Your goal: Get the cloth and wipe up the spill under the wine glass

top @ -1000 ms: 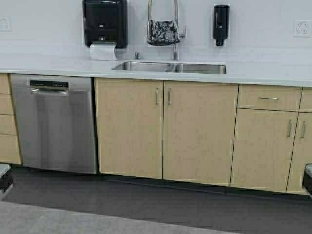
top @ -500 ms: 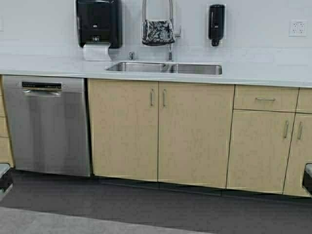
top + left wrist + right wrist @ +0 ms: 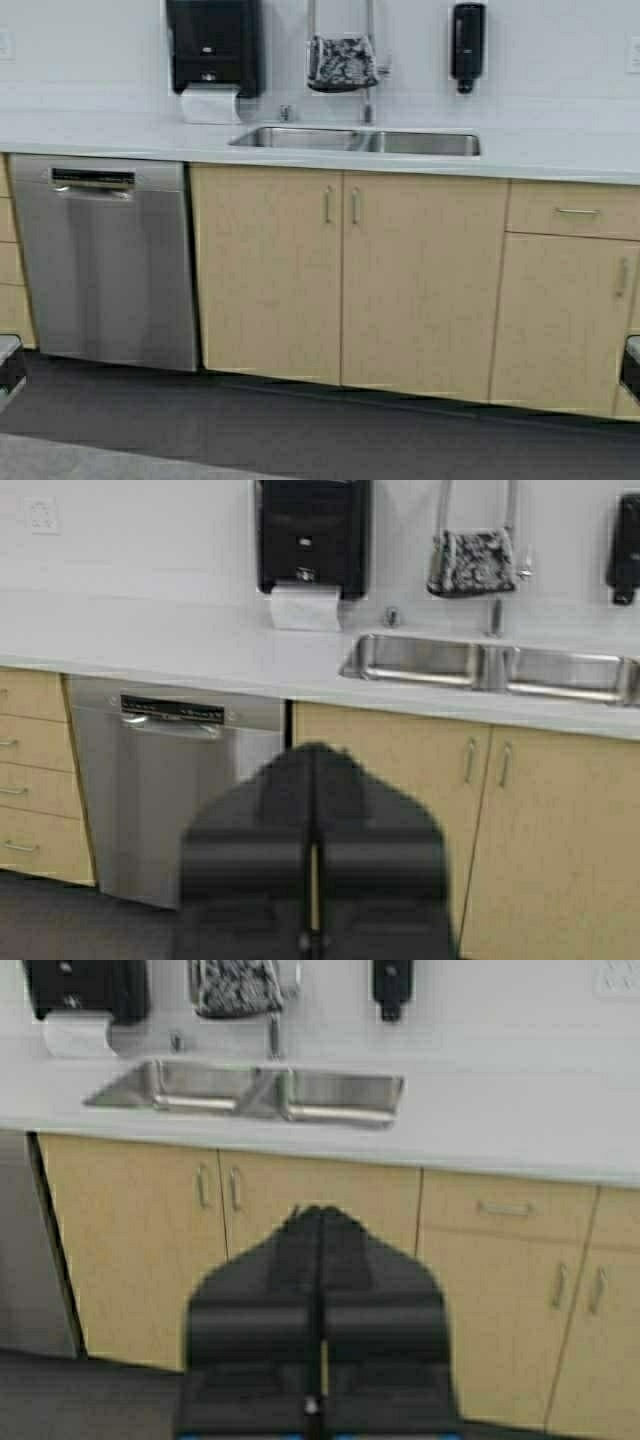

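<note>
The cloth (image 3: 342,62), dark with a white floral print, hangs over the tall faucet above the sink (image 3: 355,140). It also shows in the left wrist view (image 3: 472,562) and the right wrist view (image 3: 235,987). The wine glass and the spill are out of view. My left gripper (image 3: 314,755) is shut and empty, held low and far in front of the counter. My right gripper (image 3: 321,1212) is shut and empty, likewise far back. In the high view only the arm bases show at the bottom corners.
A black paper towel dispenser (image 3: 214,45) with white paper hangs left of the faucet, a black soap dispenser (image 3: 466,42) to its right. A steel dishwasher (image 3: 105,260) stands at the left beside tan cabinet doors (image 3: 350,285). Dark floor (image 3: 300,430) lies ahead.
The robot has moved: the base drove nearer the counter and shifted, so the sink and cabinets look larger and now sit further right. Both arms stay parked.
</note>
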Available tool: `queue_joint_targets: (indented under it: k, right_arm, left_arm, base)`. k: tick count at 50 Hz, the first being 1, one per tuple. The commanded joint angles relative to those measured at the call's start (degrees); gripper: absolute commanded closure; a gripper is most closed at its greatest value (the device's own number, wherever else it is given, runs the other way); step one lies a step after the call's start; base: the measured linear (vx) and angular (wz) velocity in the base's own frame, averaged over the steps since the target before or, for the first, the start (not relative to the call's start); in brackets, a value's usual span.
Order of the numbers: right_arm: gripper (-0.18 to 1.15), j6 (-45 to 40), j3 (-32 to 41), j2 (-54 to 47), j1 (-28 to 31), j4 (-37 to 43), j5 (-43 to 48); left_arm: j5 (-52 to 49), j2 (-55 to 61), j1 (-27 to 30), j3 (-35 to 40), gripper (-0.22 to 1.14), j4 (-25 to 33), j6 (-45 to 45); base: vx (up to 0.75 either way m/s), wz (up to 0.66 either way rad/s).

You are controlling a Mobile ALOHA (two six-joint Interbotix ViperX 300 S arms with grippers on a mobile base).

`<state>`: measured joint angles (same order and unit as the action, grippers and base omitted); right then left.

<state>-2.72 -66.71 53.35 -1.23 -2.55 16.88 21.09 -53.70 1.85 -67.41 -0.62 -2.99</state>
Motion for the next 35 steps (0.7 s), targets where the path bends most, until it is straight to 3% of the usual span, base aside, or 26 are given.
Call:
queue_joint_targets:
  k: [1,35]
  right_arm:
    - [0.92,-0.26,1.49,0.62,0.00,-0.18,0.53]
    - [0.92,-1.23,0.62,1.14,4.48,-0.53,0.53]
  left_arm:
    - [0.53,0.09,0.09,1.14,0.89,-1.41,-0.62]
    - [1.67,0.44,0.09,0.53,0.89,-1.76,-0.88]
  base:
    - [0.27,0.13]
    - [0.31,0.15]
